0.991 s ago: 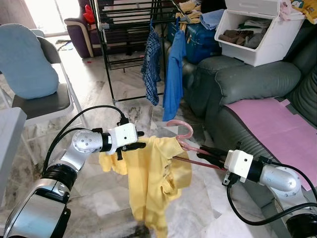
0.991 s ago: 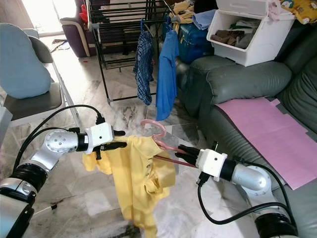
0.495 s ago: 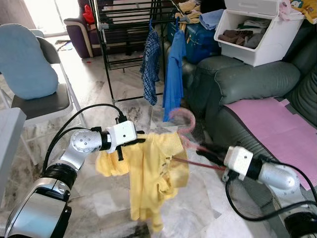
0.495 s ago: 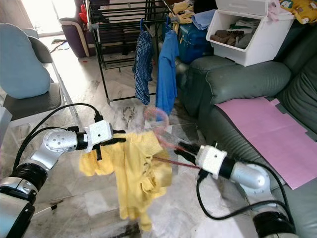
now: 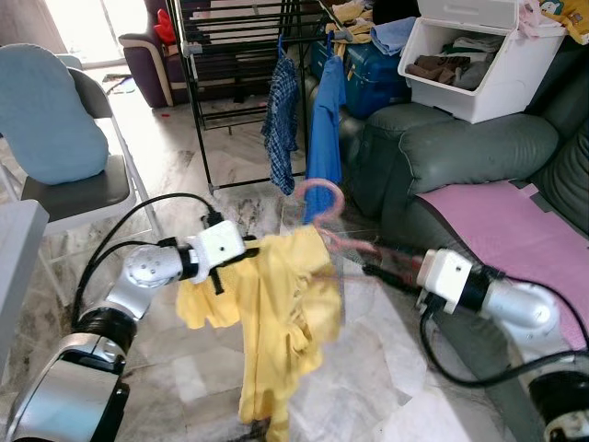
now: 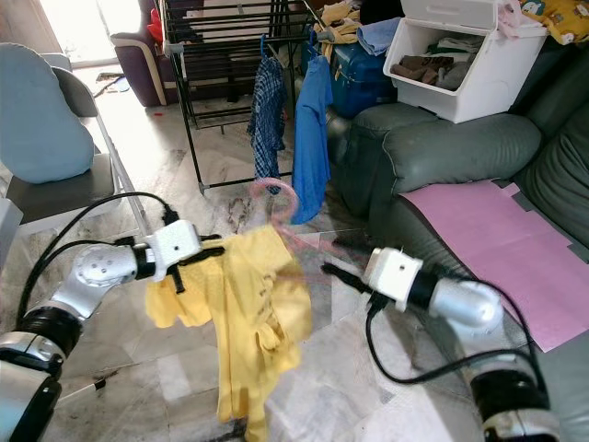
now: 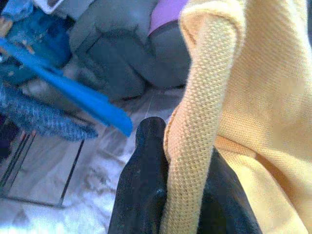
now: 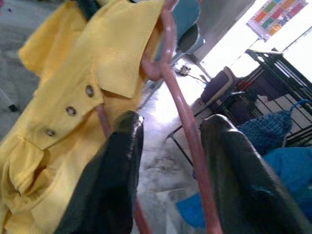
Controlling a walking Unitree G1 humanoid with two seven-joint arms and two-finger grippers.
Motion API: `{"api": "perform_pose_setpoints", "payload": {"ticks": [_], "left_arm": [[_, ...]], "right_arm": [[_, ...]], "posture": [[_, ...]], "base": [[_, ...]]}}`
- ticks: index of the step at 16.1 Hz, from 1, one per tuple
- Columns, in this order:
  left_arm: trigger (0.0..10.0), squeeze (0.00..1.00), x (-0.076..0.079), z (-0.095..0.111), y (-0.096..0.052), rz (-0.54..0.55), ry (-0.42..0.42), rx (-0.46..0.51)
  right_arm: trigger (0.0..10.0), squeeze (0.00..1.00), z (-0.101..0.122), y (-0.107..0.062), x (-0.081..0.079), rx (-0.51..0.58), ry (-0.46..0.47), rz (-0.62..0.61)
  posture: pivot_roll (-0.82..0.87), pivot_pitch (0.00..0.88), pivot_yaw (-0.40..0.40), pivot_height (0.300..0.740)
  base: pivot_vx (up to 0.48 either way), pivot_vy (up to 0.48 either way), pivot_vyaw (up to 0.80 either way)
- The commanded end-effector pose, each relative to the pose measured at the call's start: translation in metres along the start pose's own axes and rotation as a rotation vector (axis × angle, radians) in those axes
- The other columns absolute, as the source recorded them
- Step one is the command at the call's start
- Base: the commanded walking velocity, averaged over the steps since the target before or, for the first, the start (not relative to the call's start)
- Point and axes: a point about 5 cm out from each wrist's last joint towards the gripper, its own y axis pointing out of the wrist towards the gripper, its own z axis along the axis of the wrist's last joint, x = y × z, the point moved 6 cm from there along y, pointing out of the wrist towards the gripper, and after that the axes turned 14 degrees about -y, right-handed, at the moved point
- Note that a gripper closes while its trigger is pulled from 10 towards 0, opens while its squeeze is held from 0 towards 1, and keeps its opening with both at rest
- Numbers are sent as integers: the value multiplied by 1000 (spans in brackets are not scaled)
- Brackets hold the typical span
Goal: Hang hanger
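Note:
A yellow shirt hangs on a pink hanger held in the air between both arms. My left gripper is shut on the shirt's shoulder; in the left wrist view the yellow fabric is pinched between the black fingers. My right gripper is open around the hanger's arm, the pink rod running between its fingers. The hook stands up in front of the hem of a blue shirt. That shirt hangs on the black drying rack beside a plaid shirt.
A grey sofa with a pink sheet lies to the right, a white bin of clothes on its arm. A chair with a blue cushion stands at the left. A purple armchair sits behind the rack. The floor is marble.
Both arms have lifted the shirt and hanger and carried them slightly left, toward the rack. The pink hook now stands higher, against the blue shirt's hem.

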Motion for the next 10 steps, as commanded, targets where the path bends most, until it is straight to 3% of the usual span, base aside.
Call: {"api": "perform_pose_setpoints", "payload": {"ticks": [1, 2, 5, 6, 7, 8, 10], "left_arm": [[0, 0, -8, -2, -6, 46, -30, 16], [0, 0, -8, -13, -9, 85, -89, 5], [0, 0, -13, -18, -12, 165, -156, 28], [0, 0, -23, -17, -14, 235, -190, 44], [0, 0, -43, -18, -21, 369, -284, 71], [0, 0, -51, -15, -24, 424, -341, 111], [0, 0, -54, -9, -23, 436, -401, 163]], "right_arm": [[10000, 1000, -2, -3, 16, -14, -2, -49], [10000, 1000, -1, -2, 32, -6, 37, -119], [10000, 1000, -2, -4, 39, -9, 72, -180], [10000, 1000, -6, -7, 49, -30, 71, -265], [10000, 1000, -16, -17, 73, -80, 96, -471], [10000, 1000, -24, -27, 86, -128, 115, -589], [10000, 1000, -30, -33, 91, -163, 142, -653]], "posture": [[-152, 0, 21, 740], [-160, 0, 23, 740], [-164, 0, 14, 740], [-163, 0, 12, 740], [-162, 0, 11, 740], [-161, 0, 12, 740], [-158, 0, 13, 740]], "base": [[0, 0, 0], [0, 0, 0], [0, 0, 0], [0, 0, 0], [0, 0, 0], [0, 0, 0], [0, 0, 0]]}}
